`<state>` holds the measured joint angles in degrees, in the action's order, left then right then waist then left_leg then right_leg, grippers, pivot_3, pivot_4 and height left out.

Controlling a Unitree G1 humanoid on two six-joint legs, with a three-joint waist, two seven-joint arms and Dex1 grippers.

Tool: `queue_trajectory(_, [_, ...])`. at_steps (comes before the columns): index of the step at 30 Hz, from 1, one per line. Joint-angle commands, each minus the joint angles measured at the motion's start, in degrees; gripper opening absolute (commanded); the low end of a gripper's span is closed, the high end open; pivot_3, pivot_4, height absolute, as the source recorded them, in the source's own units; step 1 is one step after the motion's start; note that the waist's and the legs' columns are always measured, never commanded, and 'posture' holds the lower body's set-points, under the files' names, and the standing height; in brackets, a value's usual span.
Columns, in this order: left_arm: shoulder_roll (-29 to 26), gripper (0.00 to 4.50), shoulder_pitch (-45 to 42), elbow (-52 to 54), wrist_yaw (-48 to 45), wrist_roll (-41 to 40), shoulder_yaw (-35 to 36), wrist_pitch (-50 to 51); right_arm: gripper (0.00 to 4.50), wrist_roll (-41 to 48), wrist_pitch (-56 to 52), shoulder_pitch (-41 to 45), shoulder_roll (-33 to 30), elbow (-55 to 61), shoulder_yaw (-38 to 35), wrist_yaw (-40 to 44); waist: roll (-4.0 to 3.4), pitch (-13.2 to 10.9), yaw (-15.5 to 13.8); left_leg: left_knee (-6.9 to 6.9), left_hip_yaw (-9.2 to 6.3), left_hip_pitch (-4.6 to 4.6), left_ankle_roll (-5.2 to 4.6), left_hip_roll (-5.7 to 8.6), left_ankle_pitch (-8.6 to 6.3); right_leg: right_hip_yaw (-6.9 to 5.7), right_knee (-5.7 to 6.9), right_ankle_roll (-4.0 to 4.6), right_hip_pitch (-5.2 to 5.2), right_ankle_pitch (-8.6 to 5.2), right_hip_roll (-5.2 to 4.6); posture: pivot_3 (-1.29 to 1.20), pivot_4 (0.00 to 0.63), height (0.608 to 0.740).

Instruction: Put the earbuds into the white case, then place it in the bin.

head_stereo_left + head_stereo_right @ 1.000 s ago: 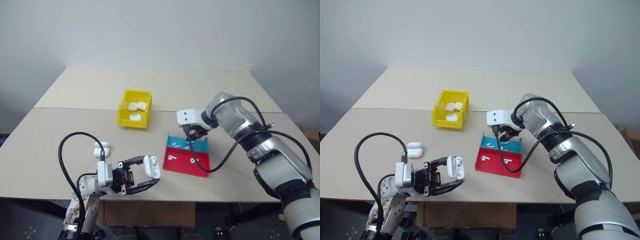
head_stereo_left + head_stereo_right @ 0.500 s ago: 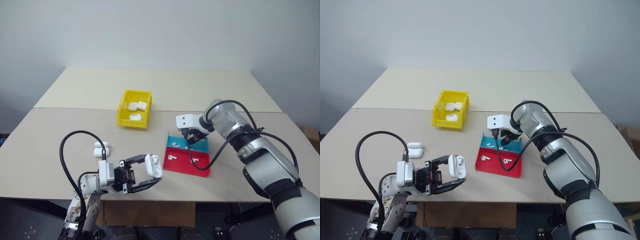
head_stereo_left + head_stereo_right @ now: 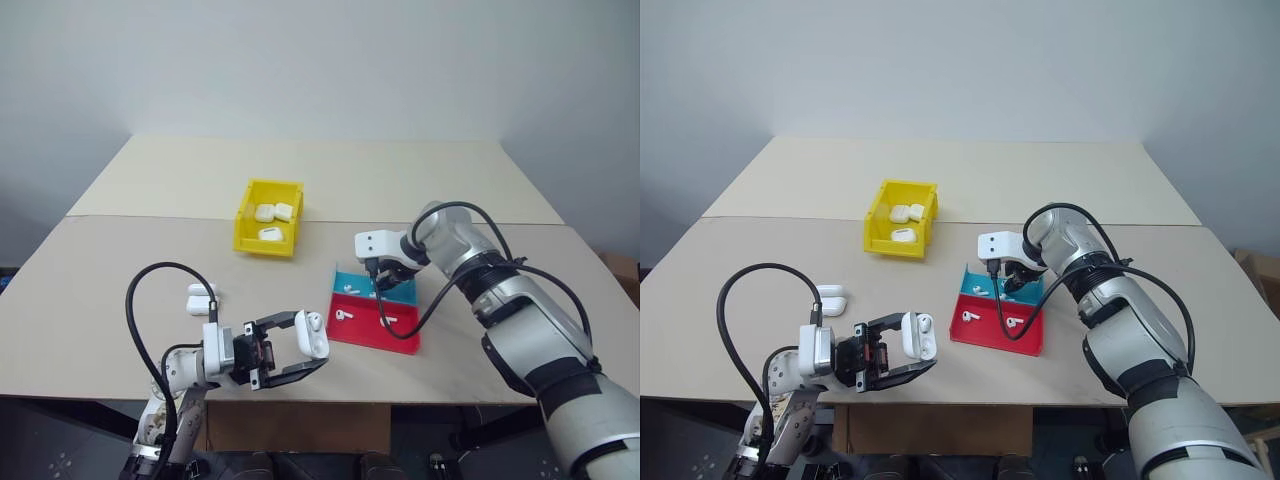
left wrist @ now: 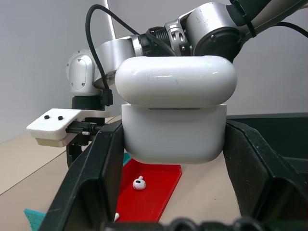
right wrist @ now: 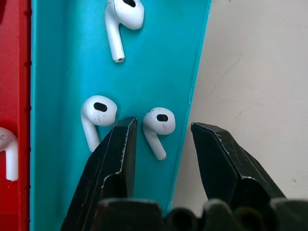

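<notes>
My left gripper (image 3: 303,350) is near the table's front edge, shut on the white case (image 3: 312,333). The case's lid is open and its body (image 4: 175,115) is clamped between both black fingers. My right gripper (image 5: 163,125) points down into the teal tray (image 3: 404,292) and is open. One of the earbuds (image 5: 158,122) lies between its fingertips with a gap on either side. Two more earbuds (image 5: 98,113) lie in the same tray beside it. The yellow bin (image 3: 243,225) stands at mid-table, left of the trays, with several white cases inside.
A red tray (image 3: 405,338) adjoins the teal one on the near side and holds two earbuds (image 3: 345,314). Two spare white cases (image 3: 200,298) lie on the table left of my left gripper. A black cable loops from each wrist.
My right gripper has sunk a little toward the teal tray, and that arm's elbow has folded in. The left gripper has kept still with the case.
</notes>
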<state>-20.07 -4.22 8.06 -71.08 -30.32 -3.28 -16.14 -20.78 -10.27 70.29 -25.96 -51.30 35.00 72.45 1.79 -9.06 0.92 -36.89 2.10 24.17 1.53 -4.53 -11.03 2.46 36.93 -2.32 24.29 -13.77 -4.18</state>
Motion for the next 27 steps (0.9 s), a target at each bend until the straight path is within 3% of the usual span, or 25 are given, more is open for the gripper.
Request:
queue_trajectory(1, [-0.18,2.78,-0.36,1.87,0.62,-0.24,-0.25,-0.64,2.22,-0.19,1.24,1.23,0.31,-0.42,-1.77,0.24,0.0,0.0,0.0,0.0,0.0,0.0,0.0,0.0,0.0,0.0,0.0,0.0,0.0,0.0,0.0,0.0,0.15,0.74])
queue_trajectory(4, [-0.28,2.78,-0.4,1.53,0.63,-0.03,-0.33,-0.99,2.22,-0.77,1.84,1.17,0.55,-0.97,-1.77,0.14,0.0,0.0,0.01,0.0,0.0,-0.02,0.0,0.0,0.0,0.0,0.01,0.0,-0.01,0.0,0.0,0.0,0.15,0.74])
queue_trajectory(8, [-0.09,2.78,-0.48,1.73,1.35,0.2,-0.49,-0.91,1.35,-1.22,2.39,0.68,0.58,-1.04,-1.82,0.32,0.0,0.0,0.02,0.0,0.0,-0.03,0.0,0.0,0.0,0.0,0.02,0.0,-0.02,0.0,0.0,0.0,0.15,0.74])
queue_trajectory(21, [-0.6,2.78,-0.48,1.9,1.77,0.26,-0.77,-0.82,1.35,-1.61,2.87,-0.13,0.42,-0.72,-1.97,0.43,-0.01,0.0,0.02,0.0,0.0,-0.02,0.0,0.0,0.0,0.0,0.02,0.0,-0.01,0.0,0.0,0.0,0.15,0.74])
queue_trajectory(23, [-0.64,2.78,-0.46,1.99,1.9,0.34,-0.79,-0.76,0.98,-1.7,2.75,-0.23,0.45,-0.69,-1.97,0.4,-0.01,0.0,0.02,0.0,0.0,-0.03,0.0,0.0,0.0,0.0,0.02,0.0,-0.01,0.0,0.0,0.0,0.15,0.74])
queue_trajectory(27, [-0.73,2.78,-0.43,2.11,1.9,0.03,-0.7,-0.57,0.98,-1.78,2.02,-0.53,0.71,0.04,-2.49,-0.3,-0.01,0.0,-0.02,0.0,0.0,-0.03,0.0,0.0,0.0,0.0,0.02,0.0,-0.02,0.0,0.0,0.0,0.15,0.74])
